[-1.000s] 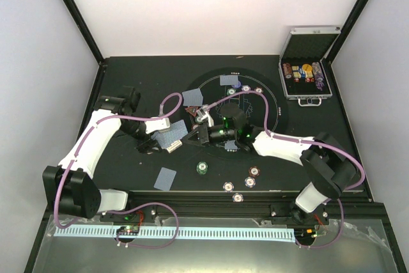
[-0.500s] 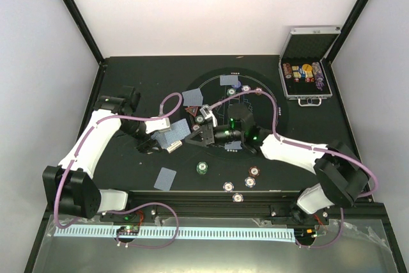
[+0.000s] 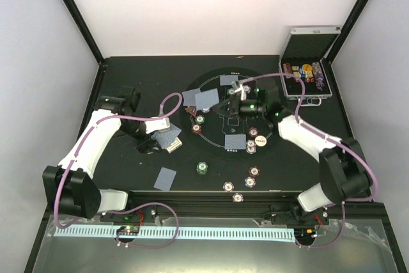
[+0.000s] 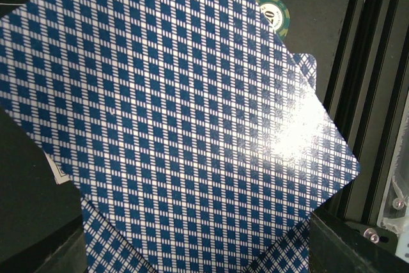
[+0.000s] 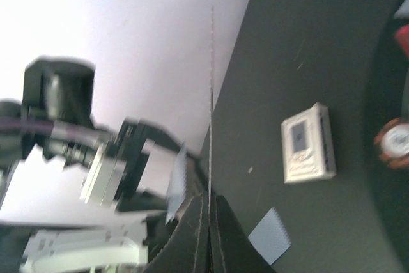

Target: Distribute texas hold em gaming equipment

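My left gripper point(image 3: 161, 136) is shut on a fanned stack of blue-checked playing cards point(image 4: 166, 113) that fills the left wrist view and partly hides its fingers. My right gripper point(image 3: 220, 103) is shut on a single card point(image 3: 208, 99), seen edge-on in the right wrist view point(image 5: 210, 126), and holds it over the far left of the ringed mat. Single cards lie at the mat's far edge point(image 3: 229, 80), its far left point(image 3: 191, 97), its near side point(image 3: 235, 140), and near the front point(image 3: 165, 178). Chips lie on the mat point(image 3: 200, 119) and near the front edge point(image 3: 255, 171). A green chip point(image 3: 202, 168) and a white button point(image 3: 261, 140) show too.
The open silver case point(image 3: 307, 71) with chip rolls stands at the back right. A white card box point(image 5: 308, 143) lies on the table between the arms. A small red marker point(image 3: 190, 110) sits by the mat's left edge. A black rail point(image 3: 211, 204) runs along the front edge.
My right gripper has pulled away from the left gripper toward the far side of the mat, carrying one card. A card and chips on the mat now show. The left arm has not moved.
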Available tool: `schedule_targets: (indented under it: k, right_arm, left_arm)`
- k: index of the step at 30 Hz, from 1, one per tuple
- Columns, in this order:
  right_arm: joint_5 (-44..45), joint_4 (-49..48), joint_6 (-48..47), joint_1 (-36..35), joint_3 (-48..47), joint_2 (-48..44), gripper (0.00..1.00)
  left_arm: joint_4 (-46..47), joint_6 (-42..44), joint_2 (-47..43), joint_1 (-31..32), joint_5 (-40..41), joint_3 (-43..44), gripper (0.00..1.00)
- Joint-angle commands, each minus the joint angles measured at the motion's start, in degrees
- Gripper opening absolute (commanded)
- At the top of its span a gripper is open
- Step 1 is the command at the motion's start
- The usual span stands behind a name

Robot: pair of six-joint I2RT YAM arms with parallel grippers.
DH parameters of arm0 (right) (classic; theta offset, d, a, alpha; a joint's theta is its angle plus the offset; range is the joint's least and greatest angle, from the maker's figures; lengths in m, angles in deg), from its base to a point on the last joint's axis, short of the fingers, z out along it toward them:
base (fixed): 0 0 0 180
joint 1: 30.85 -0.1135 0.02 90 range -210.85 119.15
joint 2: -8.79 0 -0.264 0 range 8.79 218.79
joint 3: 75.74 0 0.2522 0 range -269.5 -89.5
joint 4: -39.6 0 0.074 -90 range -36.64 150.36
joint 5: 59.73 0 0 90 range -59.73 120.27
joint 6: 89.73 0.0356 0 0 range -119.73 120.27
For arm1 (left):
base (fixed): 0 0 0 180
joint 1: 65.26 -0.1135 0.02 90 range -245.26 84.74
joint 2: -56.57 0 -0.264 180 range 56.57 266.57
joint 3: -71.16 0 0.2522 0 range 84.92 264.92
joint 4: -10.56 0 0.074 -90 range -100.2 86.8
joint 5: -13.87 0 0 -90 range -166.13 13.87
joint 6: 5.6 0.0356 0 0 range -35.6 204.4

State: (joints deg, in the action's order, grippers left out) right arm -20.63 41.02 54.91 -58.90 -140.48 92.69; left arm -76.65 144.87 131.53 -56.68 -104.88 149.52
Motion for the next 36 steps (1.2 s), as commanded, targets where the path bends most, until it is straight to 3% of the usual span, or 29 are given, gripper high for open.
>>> schedule_targets:
  k: [1,4,12,18,20,29,36]
  right_arm:
    - [-2.0,8.3,-7.0,7.9,-8.4,8.9,0.01]
    - [-1.1,11.9,-9.1,12.0,-17.6,19.0,0.01]
    - [4.8,30.0,-15.2,16.3,-53.4,47.7,0.01]
    - [8.2,35.0,-14.0,17.4,-64.3,57.1,0.01]
    - [9.5,36.0,-14.7,17.5,-65.1,57.2,0.05]
    - [13.1,39.8,-19.0,18.0,-60.0,48.6,0.51]
    - [11.7,28.8,-16.8,13.6,-32.3,27.2,0.67]
  left_arm:
    - [0.1,0.1,-1.2,-0.1,-1.5,2.0,0.01]
    - [0.1,0.0,-1.2,-0.1,-1.4,1.9,0.02]
    - [0.3,-0.4,-1.2,-0.1,-1.3,1.9,0.02]
    - [0.4,0.0,-1.2,-0.1,-0.2,1.1,0.02]
    - [0.4,0.1,-1.2,-0.1,-0.1,1.1,0.02]
    - [0.3,0.0,-2.7,-0.1,-0.3,1.1,0.02]
    - [0.4,0.2,-3.3,-0.1,-0.1,1.3,0.01]
